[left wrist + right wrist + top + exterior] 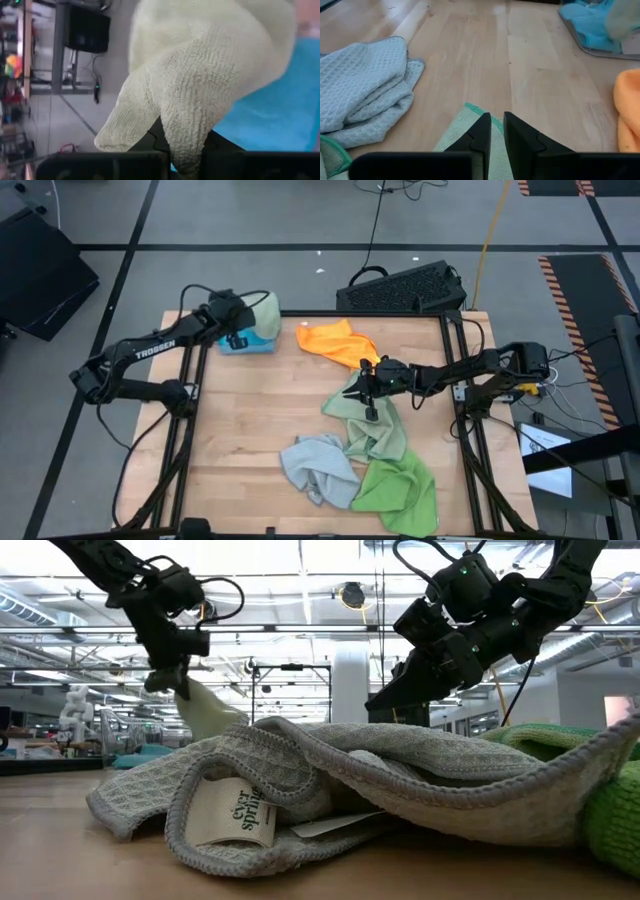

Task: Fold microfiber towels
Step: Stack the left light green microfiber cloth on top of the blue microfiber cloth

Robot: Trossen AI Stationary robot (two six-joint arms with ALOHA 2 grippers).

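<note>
Grey floor (pixel 260 220) is surrounding the wooden tabletop (pixel 250 410), while ceiling lights (pixel 300 560) are shining over the open room behind.

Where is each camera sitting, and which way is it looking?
High view: above the table, looking down at a slant; both arms show, with the left gripper and right gripper.
Low view: at tabletop height, looking level past the grey towel; both arms hang overhead.
Left wrist view: on the left arm, facing the pale green towel it pinches.
Right wrist view: on the right arm, facing the tabletop over its fingers.
Shared: high and low views both show the grey towel.
</note>
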